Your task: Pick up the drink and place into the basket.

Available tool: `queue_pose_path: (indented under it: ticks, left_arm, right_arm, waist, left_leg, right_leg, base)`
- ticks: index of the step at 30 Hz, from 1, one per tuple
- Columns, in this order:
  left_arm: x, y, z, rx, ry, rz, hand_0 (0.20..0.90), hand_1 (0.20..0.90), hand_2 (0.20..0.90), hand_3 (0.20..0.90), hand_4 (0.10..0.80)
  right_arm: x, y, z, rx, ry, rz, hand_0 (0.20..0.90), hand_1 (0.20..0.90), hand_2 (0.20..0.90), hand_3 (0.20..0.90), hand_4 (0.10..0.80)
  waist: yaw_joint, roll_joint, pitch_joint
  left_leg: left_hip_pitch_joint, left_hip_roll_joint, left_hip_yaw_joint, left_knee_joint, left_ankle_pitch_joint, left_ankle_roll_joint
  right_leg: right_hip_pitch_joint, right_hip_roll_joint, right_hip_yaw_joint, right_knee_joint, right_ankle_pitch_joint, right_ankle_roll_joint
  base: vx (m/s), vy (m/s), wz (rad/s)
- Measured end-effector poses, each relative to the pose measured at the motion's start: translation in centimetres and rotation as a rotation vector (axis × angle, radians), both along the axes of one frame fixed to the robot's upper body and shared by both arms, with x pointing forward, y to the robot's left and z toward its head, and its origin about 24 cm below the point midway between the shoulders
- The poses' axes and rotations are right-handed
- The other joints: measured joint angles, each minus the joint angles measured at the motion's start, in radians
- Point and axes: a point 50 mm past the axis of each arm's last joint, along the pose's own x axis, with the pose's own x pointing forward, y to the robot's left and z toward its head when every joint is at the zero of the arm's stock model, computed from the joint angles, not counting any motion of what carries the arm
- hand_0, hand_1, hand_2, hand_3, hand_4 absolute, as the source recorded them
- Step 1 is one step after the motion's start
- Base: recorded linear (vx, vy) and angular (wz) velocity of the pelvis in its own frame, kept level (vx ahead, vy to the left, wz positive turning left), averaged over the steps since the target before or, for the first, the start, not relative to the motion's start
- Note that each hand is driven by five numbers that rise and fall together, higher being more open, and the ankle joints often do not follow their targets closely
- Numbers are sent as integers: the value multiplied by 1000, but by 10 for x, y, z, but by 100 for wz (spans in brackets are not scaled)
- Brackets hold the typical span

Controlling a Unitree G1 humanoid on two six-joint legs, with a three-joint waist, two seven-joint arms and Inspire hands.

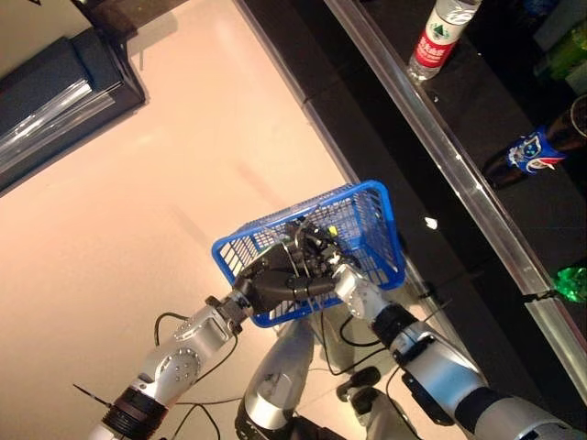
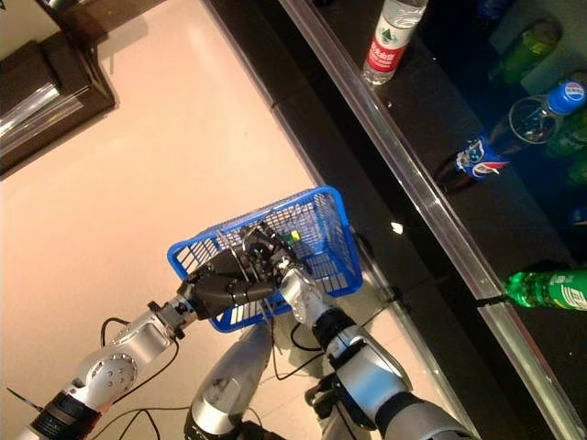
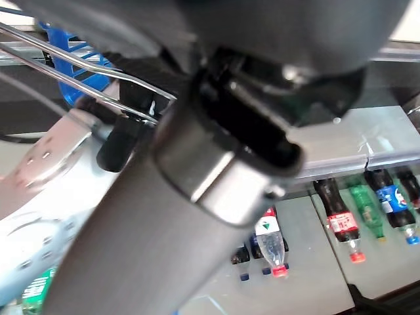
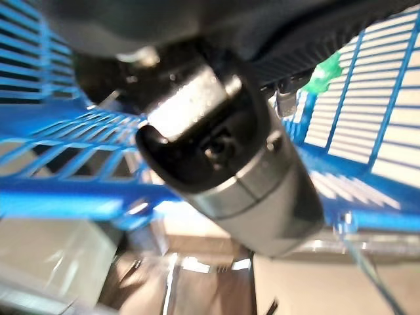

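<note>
Your left hand (image 1: 275,282) comes up from seven o'clock, its dark fingers curled over the near rim of the blue wire-mesh plastic basket (image 1: 371,206), gripping it by the metal handles. Your right hand (image 1: 341,275) reaches in from five o'clock and meets the left at that same rim; whether its fingers are curled or straight, you cannot tell, they are buried among the handle wires. Something small and yellow-green (image 1: 332,230) shows inside the basket. Out at one o'clock, a clear red-labelled water bottle (image 1: 442,37) stands on the dark glass shelf (image 1: 514,110). At three o'clock lies a dark blue-labelled cola bottle (image 1: 537,148), and towards four o'clock a green bottle (image 2: 548,289).
</note>
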Motion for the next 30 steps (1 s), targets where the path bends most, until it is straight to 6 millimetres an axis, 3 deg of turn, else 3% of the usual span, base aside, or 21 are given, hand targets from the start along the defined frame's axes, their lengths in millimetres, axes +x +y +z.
queue_pose_path:
  ticks: [8,13,21,24,26,28,29,30]
  left_arm:
    - [-13,38,-17,-62,68,218,300,300,300,200,100]
    - [-13,52,-27,-164,107,332,300,300,300,200,100]
    - [-31,78,-52,-171,202,644,300,300,300,200,100]
    - [-38,86,-68,-85,288,786,300,300,300,200,100]
    - [-35,88,-79,-46,333,842,300,300,300,200,100]
    - [-33,93,-87,-7,374,877,300,300,300,200,100]
    - [-35,99,-94,9,407,922,300,300,300,200,100]
    - [-37,100,-98,9,430,950,300,300,300,200,100]
  right_arm:
    - [-31,3,12,84,-113,-11,900,900,900,900,800]
    - [-40,-20,15,129,-155,-82,900,900,900,900,800]
    - [-77,-59,-9,21,-207,-50,900,900,900,900,800]
    - [-95,-63,-18,39,-213,-11,900,900,900,900,800]
    - [-102,-69,-23,47,-220,-22,900,900,900,900,800]
    - [-105,-75,-26,47,-213,-51,900,900,900,900,800]
    - [-103,-78,-27,45,-219,-59,900,900,900,900,800]
    - [-102,-80,-26,45,-226,-71,900,900,900,900,800]
  waist:
    - [-81,-52,-3]
    - [-128,-56,-5]
    - [-197,-90,-23]
    - [-223,-119,-42]
    - [-278,-120,-45]
    - [-309,-128,-50]
    - [-313,-138,-59]
    - [-319,-132,-62]
  left_leg:
    - [46,35,61,-22,0,1]
    - [83,53,100,-43,-1,2]
    - [148,71,164,-90,0,6]
    - [159,69,160,-116,5,0]
    - [152,61,94,-120,18,-9]
    - [157,60,44,-138,30,-19]
    - [162,69,30,-153,40,-32]
    - [163,80,26,-156,46,-36]
  right_leg:
    - [22,18,28,-43,32,-6]
    - [34,28,64,-69,52,-9]
    - [75,47,122,-159,109,1]
    - [88,77,177,-200,116,1]
    - [113,101,230,-199,94,-24]
    - [138,111,237,-193,62,-22]
    - [142,130,277,-195,41,-4]
    - [145,142,281,-194,37,-11]
  base:
    - [-12,14,-21]
    - [22,51,-25]
    - [20,-28,-24]
    - [27,-108,1]
    - [66,-149,77]
    - [3,-106,92]
    - [1,-125,46]
    - [10,-93,22]
